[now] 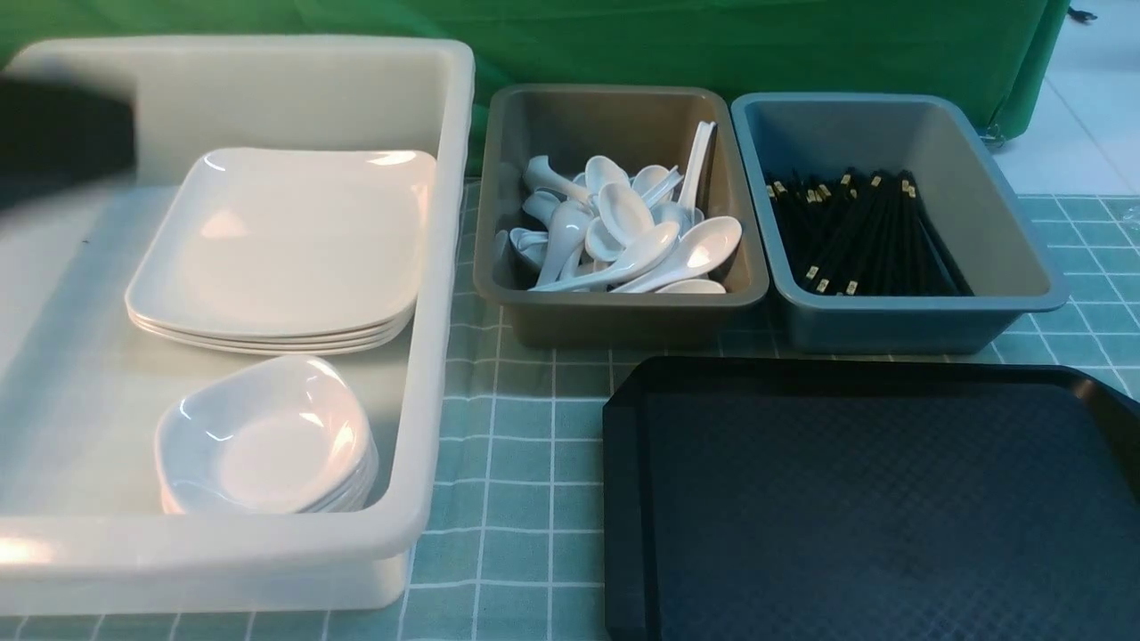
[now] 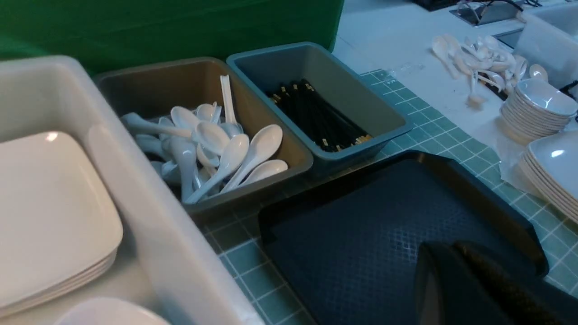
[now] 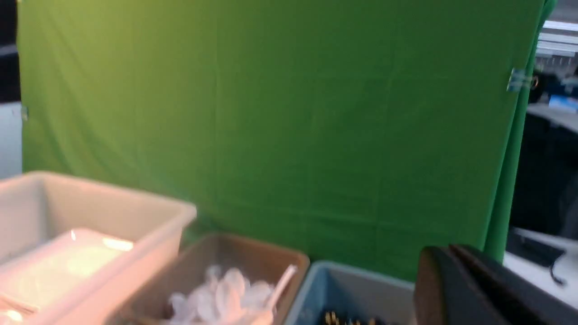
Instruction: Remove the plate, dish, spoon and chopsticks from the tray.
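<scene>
The black tray point(image 1: 873, 499) lies at the front right with nothing on it; it also fills the middle of the left wrist view point(image 2: 352, 234). White square plates point(image 1: 285, 240) sit stacked in the white tub point(image 1: 445, 267), with small dishes point(image 1: 267, 436) stacked in front of them. Spoons point(image 1: 623, 231) fill the brown tub point(image 1: 614, 312). Black chopsticks point(image 1: 859, 236) lie in the blue-grey tub point(image 1: 917, 320). My left gripper point(image 2: 451, 248) is shut and empty above the white tub's far left corner. My right gripper point(image 3: 445, 253) is shut and empty, raised, facing the green backdrop.
A dark blurred arm part point(image 1: 53, 142) crosses the white tub's far left corner. Beyond the checked cloth, loose spoons point(image 2: 478, 58), a stack of dishes point(image 2: 537, 108) and a stack of plates point(image 2: 555, 167) sit on a side surface. A green backdrop point(image 3: 289, 113) stands behind the tubs.
</scene>
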Motion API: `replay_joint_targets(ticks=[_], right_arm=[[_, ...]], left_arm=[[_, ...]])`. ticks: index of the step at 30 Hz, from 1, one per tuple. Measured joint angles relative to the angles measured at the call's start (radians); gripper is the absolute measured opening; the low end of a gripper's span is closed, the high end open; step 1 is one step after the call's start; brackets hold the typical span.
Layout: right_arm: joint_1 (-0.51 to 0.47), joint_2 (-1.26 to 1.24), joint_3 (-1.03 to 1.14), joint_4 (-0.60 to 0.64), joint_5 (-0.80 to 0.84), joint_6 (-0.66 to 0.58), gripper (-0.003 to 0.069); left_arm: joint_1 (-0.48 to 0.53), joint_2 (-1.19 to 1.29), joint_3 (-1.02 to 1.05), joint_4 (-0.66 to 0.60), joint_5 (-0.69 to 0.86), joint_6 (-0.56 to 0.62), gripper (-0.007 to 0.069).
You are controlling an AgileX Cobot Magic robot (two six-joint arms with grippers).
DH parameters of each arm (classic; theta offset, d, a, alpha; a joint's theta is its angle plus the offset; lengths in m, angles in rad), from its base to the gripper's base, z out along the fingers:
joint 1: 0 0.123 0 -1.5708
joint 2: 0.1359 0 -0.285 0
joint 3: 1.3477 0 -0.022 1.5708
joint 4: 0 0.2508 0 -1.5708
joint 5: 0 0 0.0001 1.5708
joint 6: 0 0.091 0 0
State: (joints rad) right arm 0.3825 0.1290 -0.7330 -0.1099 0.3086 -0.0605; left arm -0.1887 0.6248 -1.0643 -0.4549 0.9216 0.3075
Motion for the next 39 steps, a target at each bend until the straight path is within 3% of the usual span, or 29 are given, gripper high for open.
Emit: replay_joint_targets(ticks=[8,14,26,32,35,39], right_arm=[[0.0,-0.014,0.041,0.0,-0.085,0.0,0.016],[0.0,-0.014,0.043,0.0,-0.083,0.0,0.0189],[0.0,-0.014,0.049,0.0,-0.084,0.0,0.0212],[0.0,-0.014,0.049,0.0,-0.084,0.001,0.0214],[0.0,-0.014,0.049,0.0,-0.084,0.001,0.0216],[0.0,-0.014,0.049,0.0,-0.084,0.001,0.0216]], left_arm=[[0.0,-0.332,0.422,0.0,-0.229,-0.022,0.001],[0.0,-0.424,0.537,0.0,-0.33,-0.023,0.001],[0.0,-0.426,0.606,0.01,-0.337,-0.021,0.0011],[0.013,-0.454,0.664,0.148,-0.435,-0.024,0.0011],[0.073,-0.527,0.74,0.253,-0.526,-0.072,0.0011],[0.191,-0.616,0.879,0.296,-0.61,-0.1,0.0011]])
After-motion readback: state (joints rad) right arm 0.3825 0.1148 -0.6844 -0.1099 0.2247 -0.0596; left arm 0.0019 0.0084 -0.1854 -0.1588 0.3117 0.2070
